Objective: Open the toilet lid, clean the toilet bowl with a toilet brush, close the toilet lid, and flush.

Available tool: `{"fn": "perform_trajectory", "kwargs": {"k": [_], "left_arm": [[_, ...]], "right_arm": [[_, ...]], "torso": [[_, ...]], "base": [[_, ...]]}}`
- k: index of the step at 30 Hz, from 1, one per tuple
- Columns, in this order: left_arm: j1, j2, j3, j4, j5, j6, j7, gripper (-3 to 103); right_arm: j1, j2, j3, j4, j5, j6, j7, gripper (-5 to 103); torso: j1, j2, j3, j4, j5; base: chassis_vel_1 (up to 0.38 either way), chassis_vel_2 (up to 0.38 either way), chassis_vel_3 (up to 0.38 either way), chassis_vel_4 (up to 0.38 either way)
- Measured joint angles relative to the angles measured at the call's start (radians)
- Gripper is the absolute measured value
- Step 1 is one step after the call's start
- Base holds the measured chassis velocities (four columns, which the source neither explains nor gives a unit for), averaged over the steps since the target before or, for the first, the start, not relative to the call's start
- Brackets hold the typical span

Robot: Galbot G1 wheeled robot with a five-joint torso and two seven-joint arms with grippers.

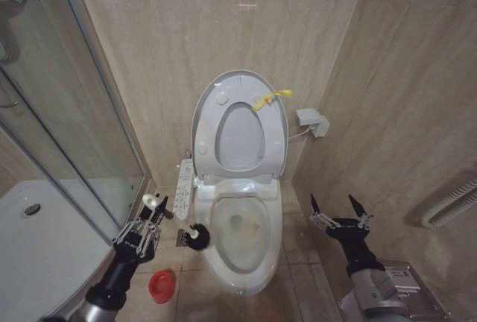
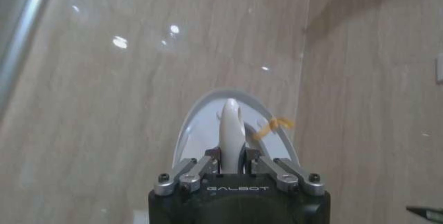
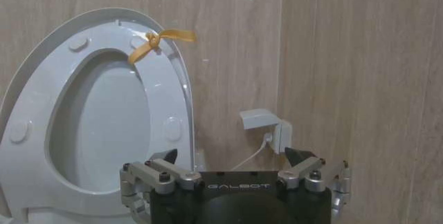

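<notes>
Toilet brush is sitting in the lower-left centre of the head view, dark head hanging just beside the left rim of the toilet bowl, not yet over the water. Left gripper is clamping the white handle near its top end; in the left wrist view the handle is sticking up between the closed fingers. Red holder is standing on the floor at lower left, well apart from the brush head.

Toilet lid is standing upright against the wall in the upper centre, seat raised with it, yellow strap tied at the seat's upper right rim. Bowl is showing a yellowish stain inside.

Right gripper is hovering at lower right of the bowl, fingers spread, gripping nothing; in the right wrist view it is facing the raised lid and the wall socket.

Handling judgement: brush is looking light, thin handle likely flexing under scrub load, smooth plastic likely slipping or twisting in the pads. A grip nearer mid-handle would be giving better control. Lid is looking light but glossy and hinged; the strap is the sensible pull point for lowering the seat.
</notes>
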Motion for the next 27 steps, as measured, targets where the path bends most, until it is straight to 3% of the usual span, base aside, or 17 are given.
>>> {"fn": "perform_trajectory", "kwargs": {"k": [8,13,17,20,27], "left_arm": [[-0.182,0.118,0.031,0.169,-0.147,-0.001,0.091,22],[-0.257,0.133,0.056,0.231,-0.176,-0.005,0.105,22],[-0.333,0.129,0.116,0.301,-0.181,-0.02,0.069,22],[-0.411,0.088,0.19,0.383,-0.186,-0.04,0.013,22],[-0.492,0.041,0.256,0.447,-0.24,-0.039,-0.01,22]], "right_arm": [[0.0,0.0,0.0,0.0,0.0,0.0,0.0,100],[0.0,0.0,0.0,0.0,0.0,0.0,0.0,100],[0.0,0.0,0.0,0.0,0.0,0.0,0.0,100],[0.0,0.0,0.0,0.0,0.0,0.0,0.0,100],[0.0,0.0,0.0,0.0,0.0,0.0,0.0,100]], "torso": [[0.0,0.0,0.0,-0.0002,0.0],[0.0,0.0,0.0,0.0002,0.0],[0.0,0.0,0.0,0.0001,0.0003],[0.0,0.0,0.0,-0.0001,0.0001],[0.0,0.0,0.0,0.0,0.0004]], "base": [[0.0,0.0,0.0,0.0],[0.0,0.0,0.0,0.0],[0.0,0.0,0.0,0.0],[0.0,0.0,0.0,0.0],[0.0,0.0,0.0,0.0]]}}
